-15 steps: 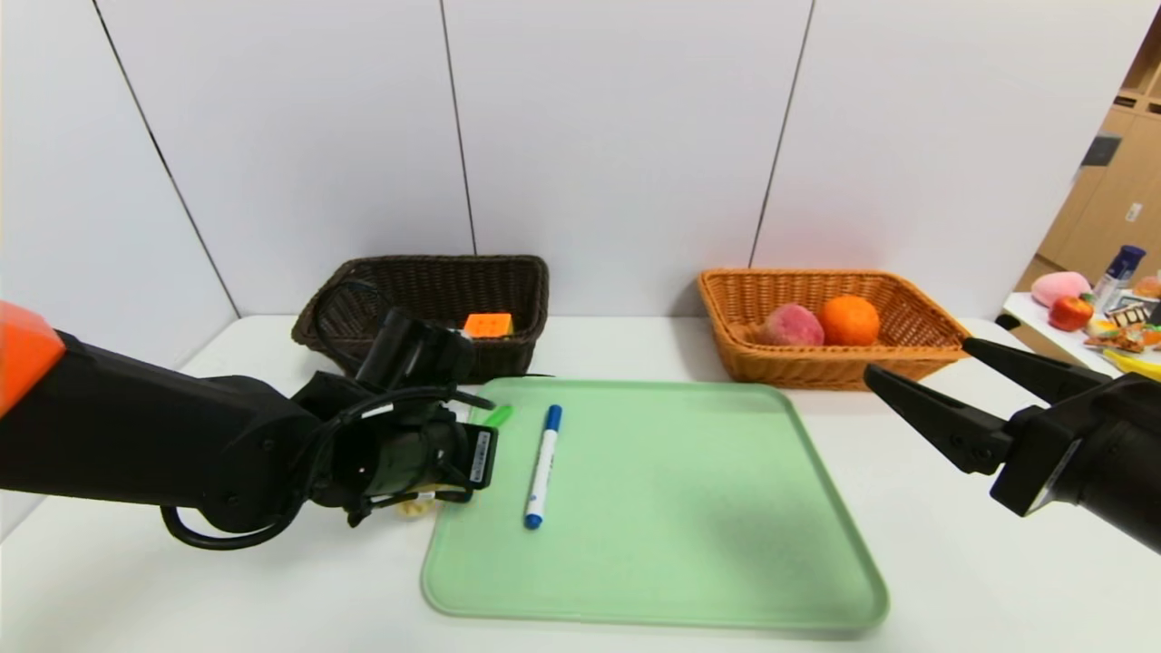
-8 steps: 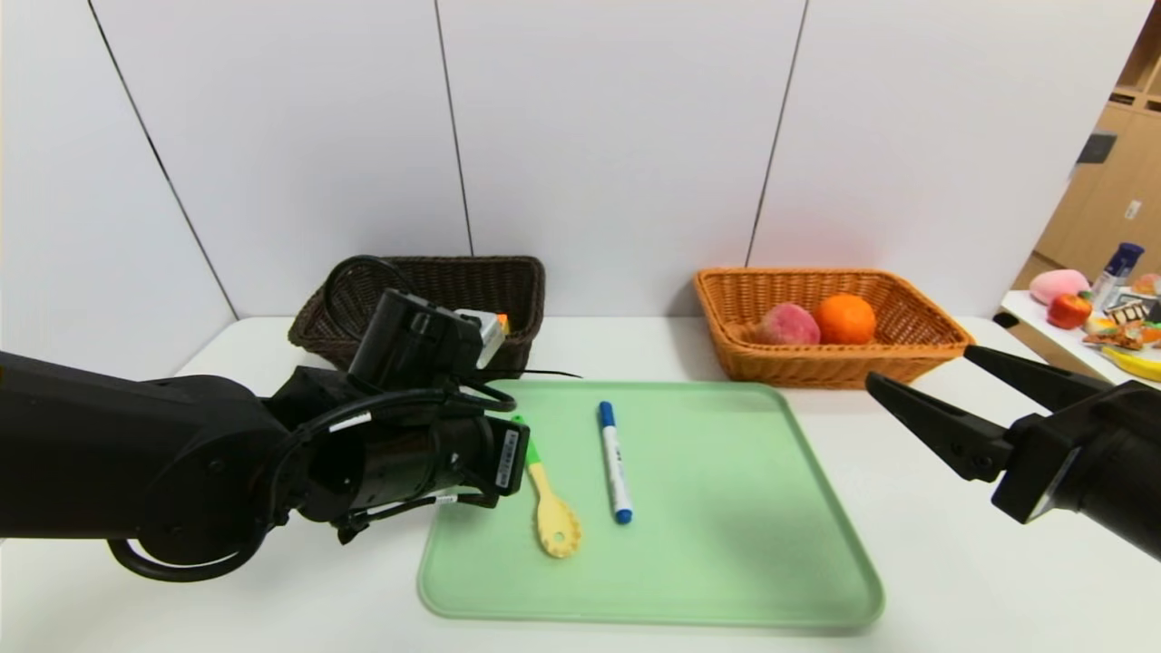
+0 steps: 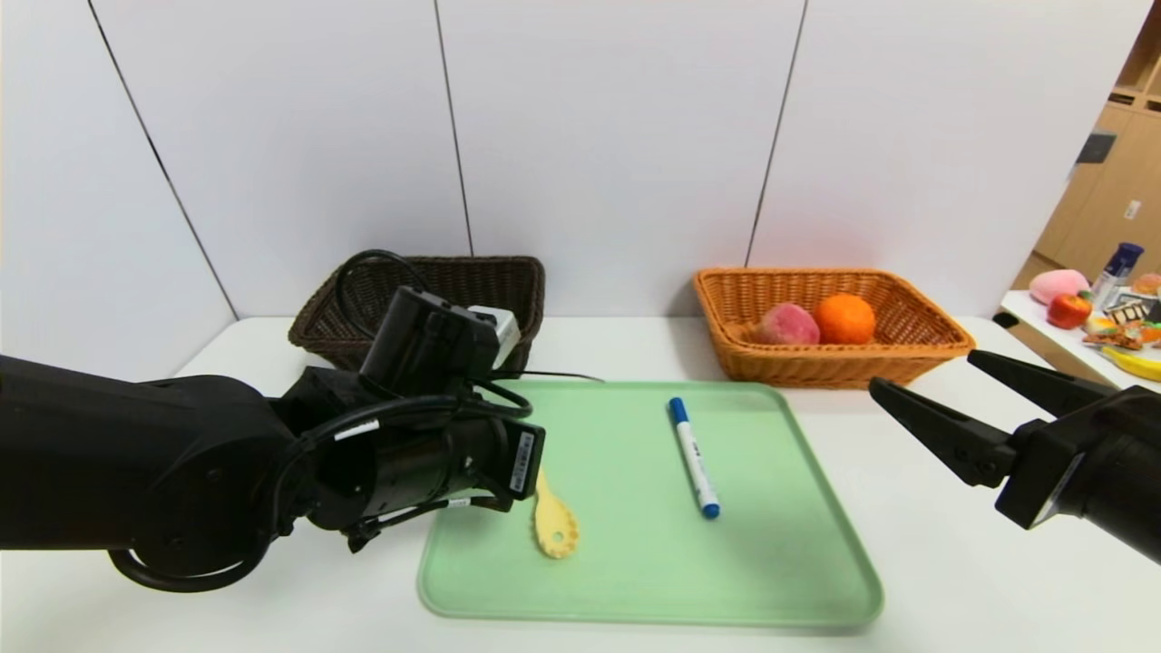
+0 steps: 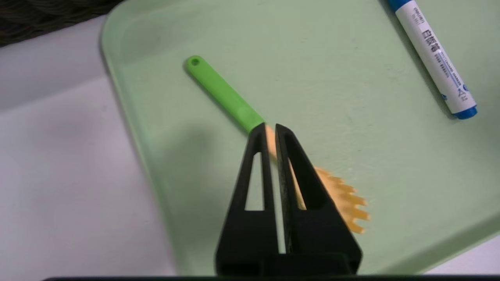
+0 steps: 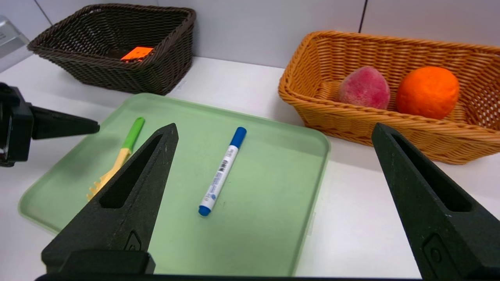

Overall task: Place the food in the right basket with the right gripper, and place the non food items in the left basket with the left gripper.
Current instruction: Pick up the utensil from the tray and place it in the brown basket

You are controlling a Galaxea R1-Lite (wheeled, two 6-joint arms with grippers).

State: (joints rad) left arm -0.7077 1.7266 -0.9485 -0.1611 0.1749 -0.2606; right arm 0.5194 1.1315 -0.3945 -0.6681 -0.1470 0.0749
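A spoon with a green handle and a toothed yellow head (image 3: 555, 526) lies on the left part of the green tray (image 3: 635, 580). A blue-capped white marker (image 3: 694, 458) lies at the tray's middle. My left gripper (image 4: 271, 127) is shut and empty, hovering just above the spoon's neck (image 4: 222, 91); in the head view its wrist hides the fingers. My right gripper (image 3: 923, 372) is wide open and empty, held over the table right of the tray, in front of the orange basket (image 3: 816, 367). That basket holds a peach (image 3: 789, 324) and an orange (image 3: 845, 317).
The dark brown basket (image 5: 117, 74) stands at the back left and holds an orange-topped cube (image 5: 136, 53). A white wall runs close behind both baskets. A side table with other items (image 3: 1088, 317) stands at the far right.
The marker has moved to the right across the tray. The spoon has come into the tray's left part. My left arm has moved right over it. The right arm has stayed put.
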